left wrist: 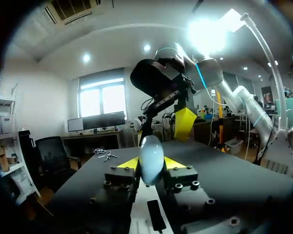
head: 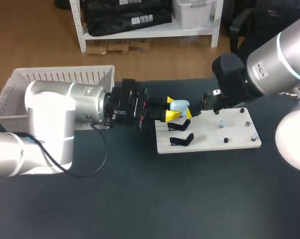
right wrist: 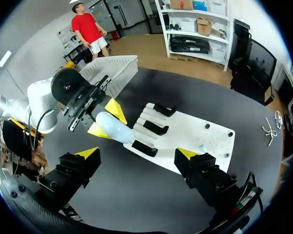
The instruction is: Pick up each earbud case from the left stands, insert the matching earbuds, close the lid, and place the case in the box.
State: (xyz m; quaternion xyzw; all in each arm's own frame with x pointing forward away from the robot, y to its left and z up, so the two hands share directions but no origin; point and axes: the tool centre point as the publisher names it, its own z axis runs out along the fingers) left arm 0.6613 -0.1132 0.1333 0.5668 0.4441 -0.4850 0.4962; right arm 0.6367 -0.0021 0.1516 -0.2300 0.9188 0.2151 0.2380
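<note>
Your left gripper [left wrist: 151,163] is clamped on the pale blue case [head: 180,105], held above the white board [head: 229,142]. Your right gripper [right wrist: 137,153] stands apart, near the case. By the look of it, earbud insertion, lid closing and placement in the box [head: 60,70] are still to do.

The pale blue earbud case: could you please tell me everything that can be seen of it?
The pale blue earbud case is a smooth, rounded, glossy pebble that looks like plastic. It seems closed, and no seam shows. The left gripper is shut on it from two sides, holding it off the table by the edge of the flat white board. The open right gripper is close by, not touching it.
</note>
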